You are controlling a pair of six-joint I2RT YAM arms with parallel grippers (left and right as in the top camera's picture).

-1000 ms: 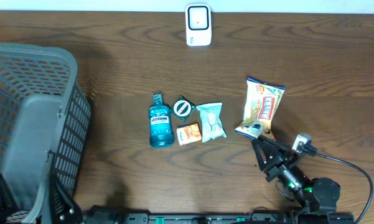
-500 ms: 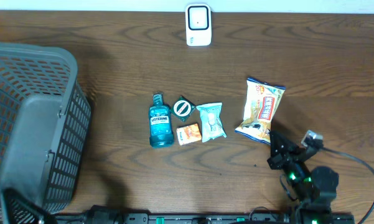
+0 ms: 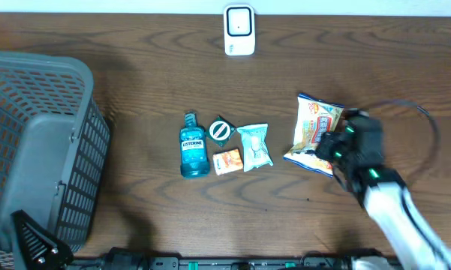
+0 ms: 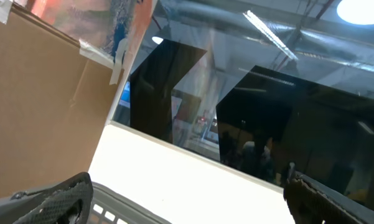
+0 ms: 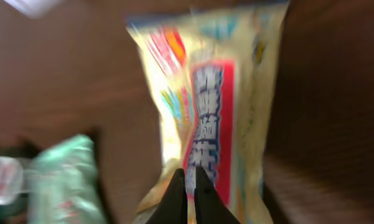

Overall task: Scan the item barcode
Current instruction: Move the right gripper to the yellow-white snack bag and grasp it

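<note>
**A:** Where does the right hand (image 5: 187,179) stand?

**B:** It is over the lower end of the snack bag (image 3: 314,124). The bag lies flat on the bench (image 3: 375,60), to the right of the green packet (image 3: 254,145). The hand's two fingers are pressed together and nothing shows between them. The wrist view is blurred, though, so a pinched fold of wrapper cannot be ruled out.

**A:** So what is the risk?

**B:** With its fingers together it cannot take the bag. If it presses down like that, it probably shoves or crumples the wrapper instead of lifting it. The fingers need to part first.

**A:** And after that?

**B:** The wrapper looks slick and puffy. A grip on one corner may slip, or the bag may swing and turn its barcode away from the white scanner (image 3: 239,30) at the far edge. Where the barcode sits cannot be told from these views.

**A:** Is there anything nearby to hit?

**B:** A sideways push could slide the bag into the green packet. The left hand (image 4: 187,180) is well clear near the basket (image 3: 37,97), fingers wide apart and holding nothing.
</note>
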